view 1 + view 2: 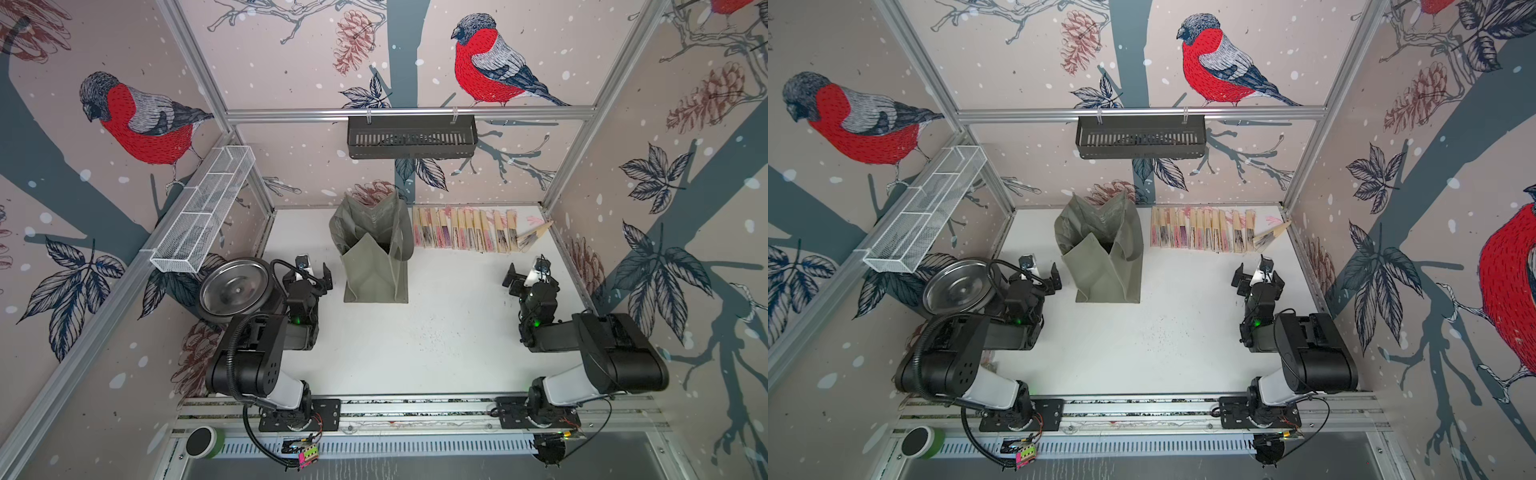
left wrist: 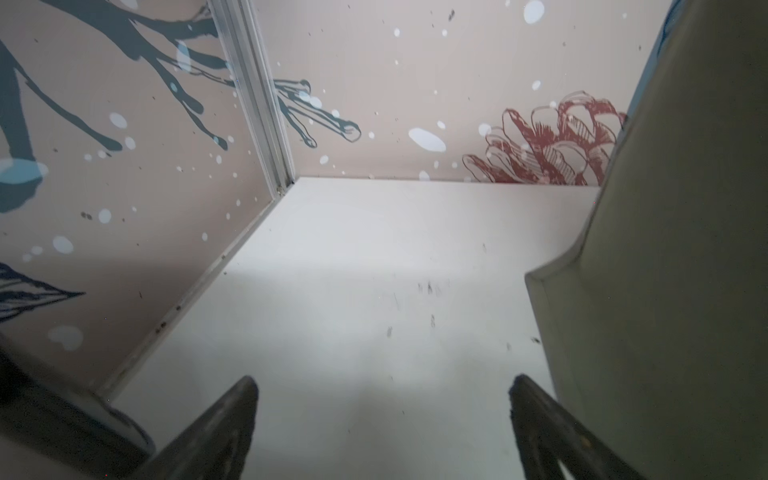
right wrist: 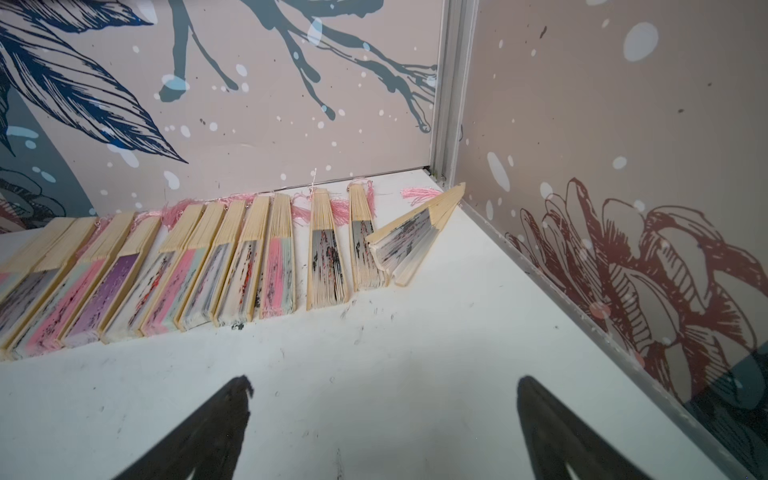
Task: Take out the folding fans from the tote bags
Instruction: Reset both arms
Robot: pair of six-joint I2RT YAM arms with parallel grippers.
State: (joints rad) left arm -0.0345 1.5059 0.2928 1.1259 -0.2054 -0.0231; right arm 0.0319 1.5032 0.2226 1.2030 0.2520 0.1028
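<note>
The olive tote bag (image 1: 374, 266) (image 1: 1106, 266) stands upright at the back middle of the white table, its mouth open and crumpled. The inside is dark, and no fan shows in it. Several closed folding fans (image 1: 465, 235) (image 1: 1200, 235) (image 3: 249, 257) lie side by side along the back wall, to the right of the bag. One fan (image 3: 415, 237) at the row's right end lies slanted against the corner. My left gripper (image 1: 316, 270) (image 2: 384, 382) is open and empty, just left of the bag (image 2: 665, 291). My right gripper (image 1: 528, 270) (image 3: 382, 382) is open and empty, a little in front of the fans.
A round metal plate (image 1: 235, 289) leans at the left wall beside my left arm. A white wire-mesh tray (image 1: 203, 212) hangs on the left wall. A black slotted basket (image 1: 411, 137) hangs on the back rail. A green tape roll (image 1: 203, 441) sits at the front left.
</note>
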